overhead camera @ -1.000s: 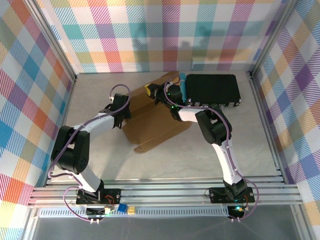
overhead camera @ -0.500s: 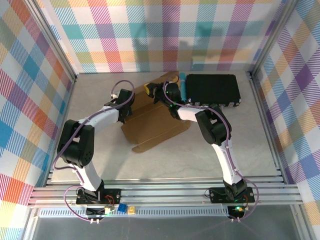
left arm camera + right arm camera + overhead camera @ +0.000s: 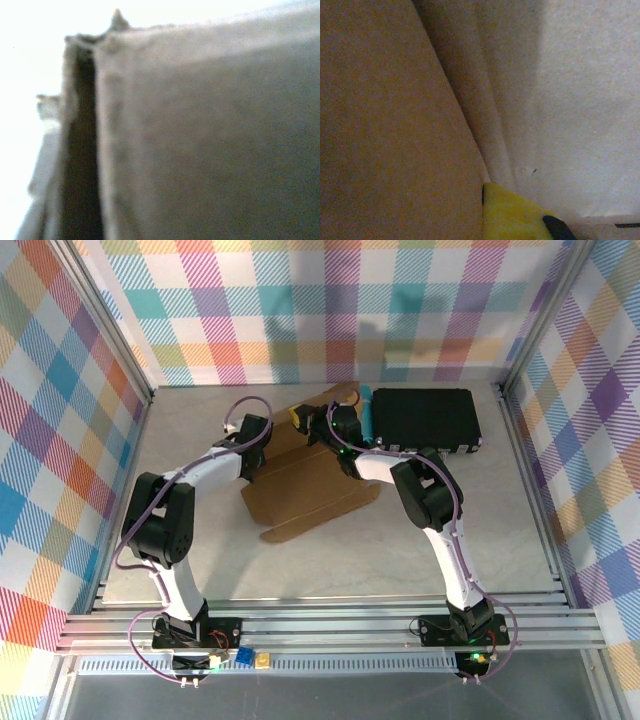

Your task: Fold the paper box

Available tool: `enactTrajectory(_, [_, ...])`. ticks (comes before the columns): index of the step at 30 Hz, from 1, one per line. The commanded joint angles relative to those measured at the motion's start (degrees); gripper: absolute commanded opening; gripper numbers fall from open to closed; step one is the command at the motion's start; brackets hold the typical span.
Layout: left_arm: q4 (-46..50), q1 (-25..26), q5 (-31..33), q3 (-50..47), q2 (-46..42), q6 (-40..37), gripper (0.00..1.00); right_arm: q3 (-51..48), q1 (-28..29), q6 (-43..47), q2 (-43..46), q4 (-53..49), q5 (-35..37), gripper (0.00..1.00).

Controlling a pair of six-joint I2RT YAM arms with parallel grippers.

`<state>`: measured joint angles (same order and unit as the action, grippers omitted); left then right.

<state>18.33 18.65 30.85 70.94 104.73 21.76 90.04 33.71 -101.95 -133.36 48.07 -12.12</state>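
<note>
While both arms stretch out from near edge, box [image 3: 310,490] lies mid-table, mostly flat, panels creased, rounded flaps on near side. Left gripper [image 3: 250,448] at box's left edge; wrist view is blurred cardboard close up, finger spread can't tell. Right gripper [image 3: 308,423] at box's far edge, yellow fingertip [image 3: 512,215] beside cardboard; hold can't tell either. Far right: black case [image 3: 428,420], contents hidden, blue tube [image 3: 366,405] at its left end.
</note>
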Motion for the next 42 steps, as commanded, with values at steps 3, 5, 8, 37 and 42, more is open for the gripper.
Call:
enactTrajectory(3, [6.32, -0.9, 1.65, 1.48, 5.62, 3.36, 0.05, 1.51, 1.17, -3.42, 0.25, -2.75, -5.57, 0.0])
enactTrajectory(5, [7.07, -0.86, 3.0, 1.78, 5.96, 4.47, 0.0, 1.44, 1.2, -3.52, 0.7, -3.77, -5.16, 0.0])
enactTrajectory(8, [8.39, -0.83, 5.18, 2.08, 6.11, 5.4, 0.0, 0.54, 1.18, -3.6, 2.05, -5.43, -3.96, 0.0])
enactTrajectory(37, [14.81, -6.07, -19.13, 13.61, -9.89, -8.77, 0.0, -0.62, -7.35, 24.8, 43.32, -69.78, 11.93, 0.64])
enactTrajectory(42, [16.36, -5.98, -18.55, 13.85, -11.61, -9.54, 0.0, 5.63, -7.35, 27.91, 44.35, -75.95, 12.67, 0.56])
